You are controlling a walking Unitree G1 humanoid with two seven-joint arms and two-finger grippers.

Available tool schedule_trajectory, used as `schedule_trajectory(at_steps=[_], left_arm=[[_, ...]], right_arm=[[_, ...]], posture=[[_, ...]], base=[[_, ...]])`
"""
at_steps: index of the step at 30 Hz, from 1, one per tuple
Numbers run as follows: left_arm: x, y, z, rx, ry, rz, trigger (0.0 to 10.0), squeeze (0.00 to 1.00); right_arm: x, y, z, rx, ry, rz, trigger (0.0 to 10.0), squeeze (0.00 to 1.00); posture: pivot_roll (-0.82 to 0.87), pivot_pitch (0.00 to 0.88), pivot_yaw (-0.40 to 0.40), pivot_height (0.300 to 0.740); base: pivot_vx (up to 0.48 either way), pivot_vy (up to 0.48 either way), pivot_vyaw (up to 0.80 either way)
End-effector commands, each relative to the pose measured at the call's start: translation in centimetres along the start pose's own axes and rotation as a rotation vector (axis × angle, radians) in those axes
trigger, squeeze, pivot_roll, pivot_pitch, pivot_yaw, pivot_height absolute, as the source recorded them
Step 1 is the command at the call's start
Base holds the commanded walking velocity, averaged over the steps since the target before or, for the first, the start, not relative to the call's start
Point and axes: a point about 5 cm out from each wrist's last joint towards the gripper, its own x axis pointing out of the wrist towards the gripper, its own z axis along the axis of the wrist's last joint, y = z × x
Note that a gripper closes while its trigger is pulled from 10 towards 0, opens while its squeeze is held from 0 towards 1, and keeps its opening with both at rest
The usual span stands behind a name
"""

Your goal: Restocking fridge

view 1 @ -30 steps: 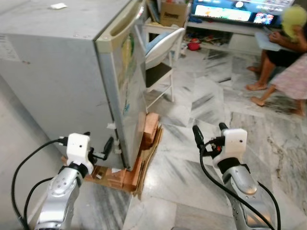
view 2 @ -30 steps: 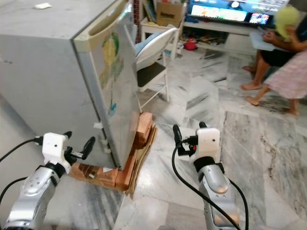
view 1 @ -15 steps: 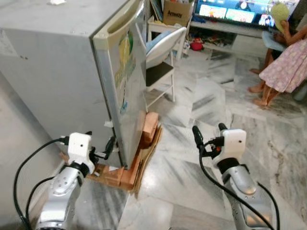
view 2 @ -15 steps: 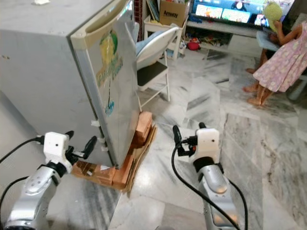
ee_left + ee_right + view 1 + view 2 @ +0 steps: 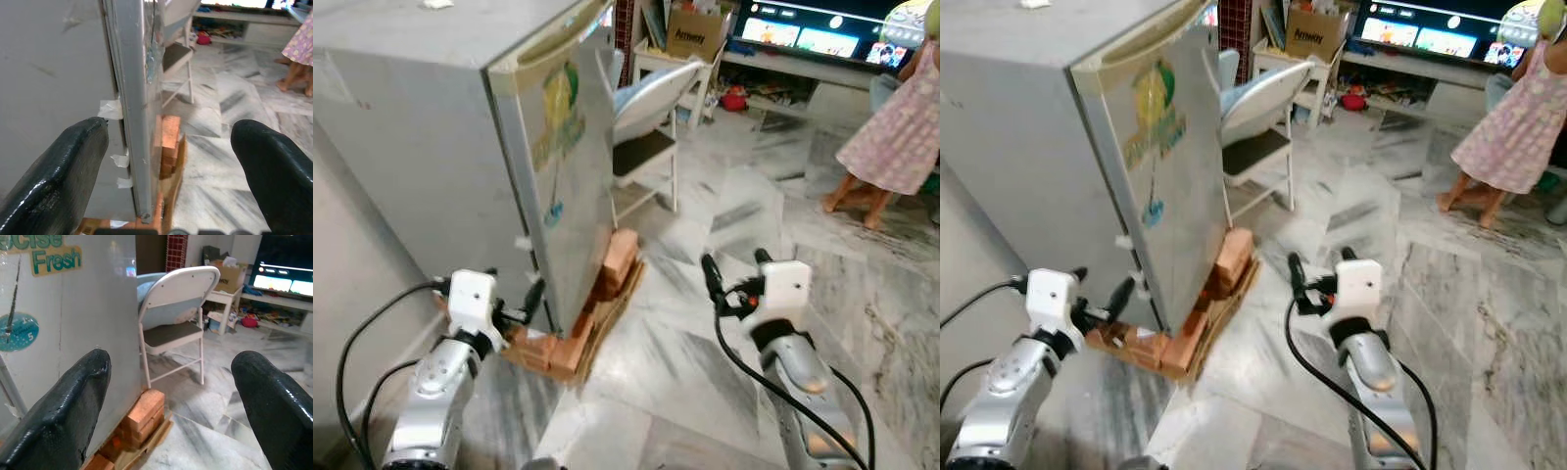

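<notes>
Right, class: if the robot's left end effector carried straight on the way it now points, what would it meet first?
Most likely the fridge: the left end effector, fingers open, points at the edge of the shut fridge door, above the bricks beneath it. Depth is unclear, so take this as a judgement.

Person in pink patterned dress (image 5: 899, 127) now standing on the marble floor (image 5: 724, 225), previously also standing beside the TV.
</notes>
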Motion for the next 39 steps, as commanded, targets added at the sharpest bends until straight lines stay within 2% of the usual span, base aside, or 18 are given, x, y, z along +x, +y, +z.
schedule_trajectory(at_steps=[1,6,15,17,20,22,27,33,39], left_arm=[[0.3,0.0,0.1,0.016,0.0,0.014,10.0,0.0],[0.7,0.4,-0.1,0.016,0.008,0.061,10.0,0.0],[1.5,1.0,0.3,0.008,-0.007,0.081,10.0,0.0],[1.3,1.2,0.5,0.01,-0.013,0.088,10.0,0.0],[0.3,1.4,0.5,0.01,-0.023,0.101,10.0,0.0],[-0.5,1.3,0.2,0.007,-0.021,0.111,10.0,0.0],[-1.3,0.8,-0.2,-0.011,-0.021,0.137,10.0,0.0],[-1.4,0.2,-0.3,-0.028,-0.023,0.117,10.0,0.0],[-0.7,0.6,0.6,-0.02,-0.039,0.118,10.0,0.0]], right_arm=[[-0.1,-0.6,-0.1,-0.011,0.005,-0.027,10.0,0.0],[-0.1,-0.7,0.0,-0.012,0.004,-0.027,10.0,0.0],[-0.2,-1.0,-0.2,-0.011,0.018,-0.049,10.0,0.0],[-0.3,-1.1,-0.2,-0.011,0.021,-0.052,10.0,0.0],[-0.4,-1.3,-0.2,-0.016,0.023,-0.059,10.0,0.0],[-0.2,-1.3,-0.1,-0.02,0.019,-0.057,10.0,0.0],[0.1,-1.1,0.2,-0.017,0.011,-0.052,10.0,0.0],[0.4,-1.2,0.5,-0.03,0.003,-0.043,10.0,0.0],[0.9,-1.6,0.9,-0.026,-0.008,-0.055,10.0,0.0]], posture=[[-0.01,0.009,-0.035,0.74],[-0.01,0.009,-0.038,0.74],[-0.03,0.008,-0.033,0.74],[-0.03,0.009,-0.031,0.74],[-0.02,0.012,-0.032,0.74],[-0.02,0.013,-0.037,0.74],[-0.01,0.016,-0.038,0.74],[-0.02,0.012,-0.035,0.74],[-0.05,0.02,-0.027,0.74]], base=[[0.0,0.0,0.0],[0.0,0.0,0.0],[0.0,0.0,0.0],[0.0,0.0,-0.48],[0.0,0.0,-0.48],[0.0,0.0,0.0],[0.0,0.0,-0.24],[0.0,0.0,-0.49],[0.0,0.0,-0.4]])
